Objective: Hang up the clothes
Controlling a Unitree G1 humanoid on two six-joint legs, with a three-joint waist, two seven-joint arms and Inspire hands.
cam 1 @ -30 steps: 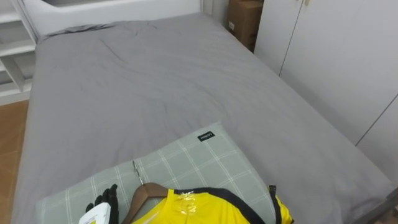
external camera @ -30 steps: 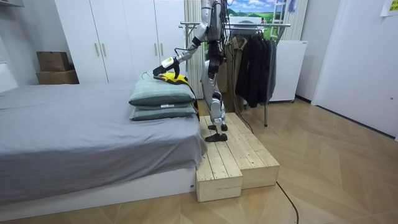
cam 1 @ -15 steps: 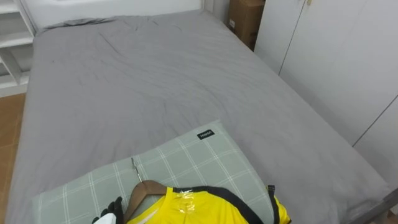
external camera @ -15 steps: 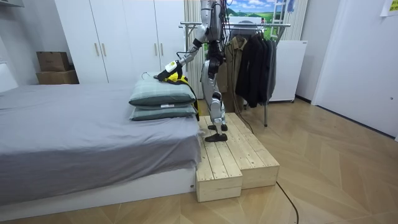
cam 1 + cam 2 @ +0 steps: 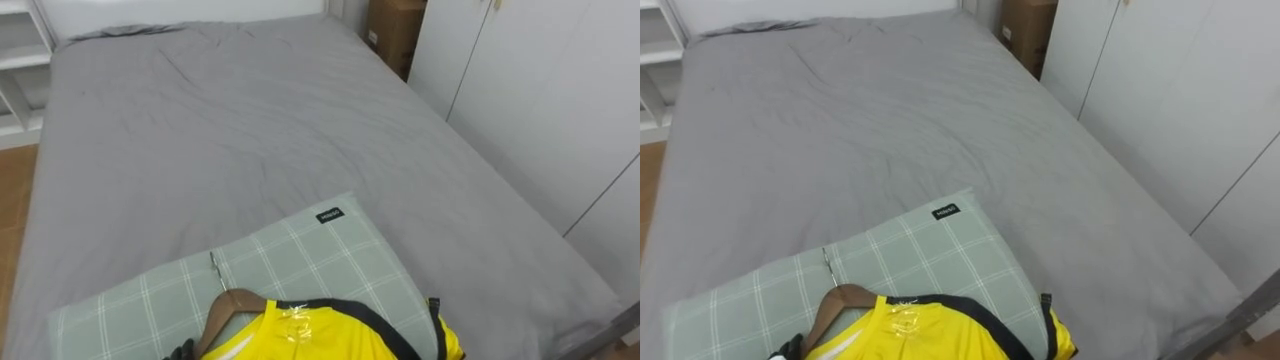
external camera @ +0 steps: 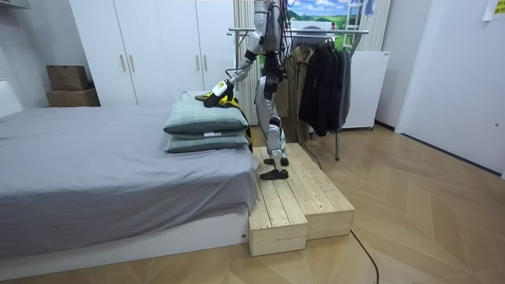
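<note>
- The yellow shirt (image 5: 320, 340) is cut off by the bottom edge of the eye views. I can see its yellow collar, the black band along its shoulder and little else.
- It sits on a wooden hanger (image 5: 228, 305). One bare wooden shoulder sticks out at the robot's left and the rest is hidden under the cloth. The thin metal hook (image 5: 214, 268) points up the bed and lies on the pillow.
- Only a dark sliver of the left robot hand (image 5: 181, 351) shows, at the bottom edge just beside the hanger's bare end. I cannot tell whether it is touching the hanger, nor whether it is clenched or released.
- In the room view that arm reaches out over the pillows, with the yellow cloth at its end, too small there to read the grasp.
- Shirt and hanger lie on a green checked pillow (image 5: 300, 255) with a small dark label (image 5: 330, 216) near its far corner.
- That pillow tops a second pillow (image 6: 207, 142) at the corner of the grey bed (image 5: 220, 130) nearest the robot.
- The robot stands upright on a wooden platform (image 6: 300, 201) against that end of the bed.
- Behind it is a clothes rack (image 6: 316, 31) hung with dark coats (image 6: 323, 79).
- White wardrobe doors (image 5: 540, 90) run along the bed's right edge, with a cardboard box (image 5: 395, 30) near its far right corner.
</note>
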